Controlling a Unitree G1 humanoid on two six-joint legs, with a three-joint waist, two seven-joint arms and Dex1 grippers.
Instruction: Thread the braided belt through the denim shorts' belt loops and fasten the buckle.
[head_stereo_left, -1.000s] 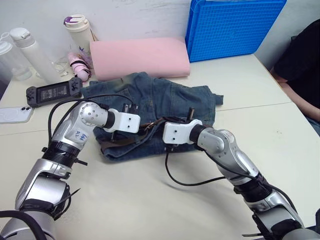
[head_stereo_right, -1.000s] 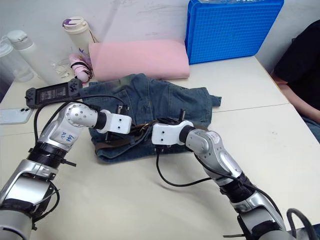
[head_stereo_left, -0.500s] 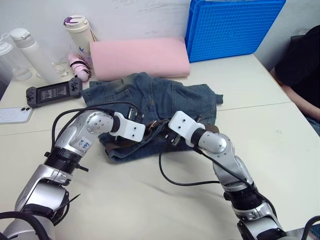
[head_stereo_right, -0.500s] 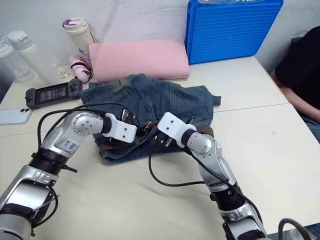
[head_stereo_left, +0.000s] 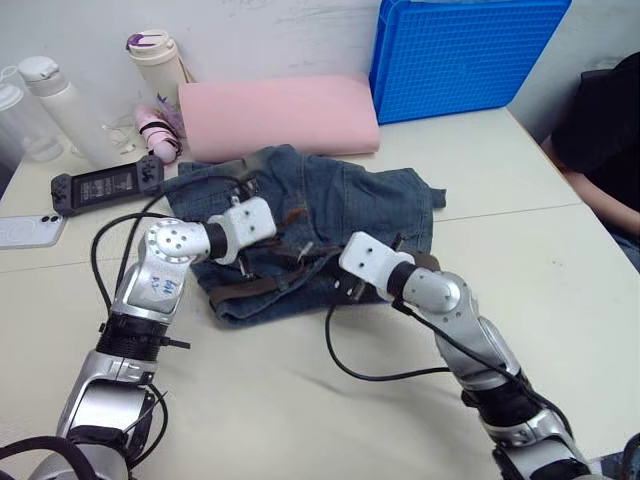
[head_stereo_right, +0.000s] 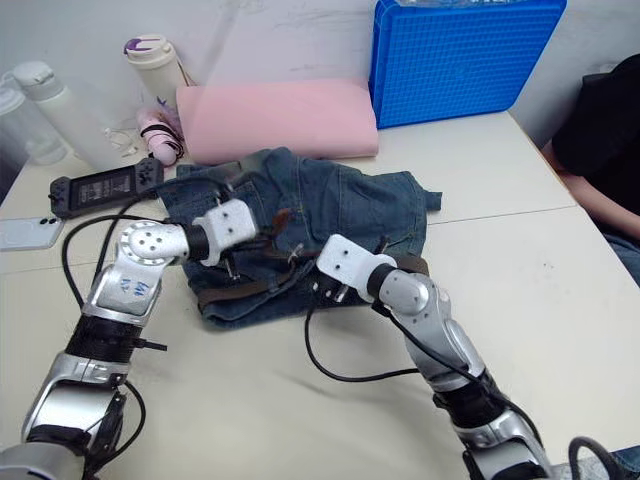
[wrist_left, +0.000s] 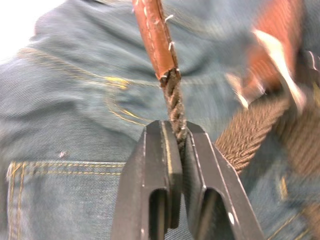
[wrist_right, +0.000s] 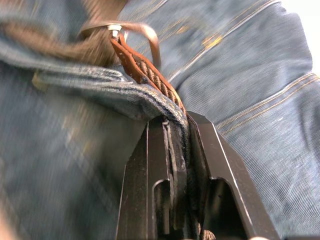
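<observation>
Over rumpled denim shorts (head_stereo_left: 340, 200), both pincers pinch the woven braided belt (wrist_left: 172, 107).

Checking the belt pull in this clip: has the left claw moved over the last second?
Yes. The left claw has risen away from the robot, toward the pink foam roll, pinching the braided belt.

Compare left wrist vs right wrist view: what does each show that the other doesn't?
Left wrist alone: the left gripper shut on the dark-brown braided belt just below its smooth brown leather tip.

Right wrist alone: the right gripper shut on a fold of the faded blue denim shorts with the strap running through it, and a curved metal ring beyond.

Both: blue denim with yellow stitching under closed black fingers.
</observation>
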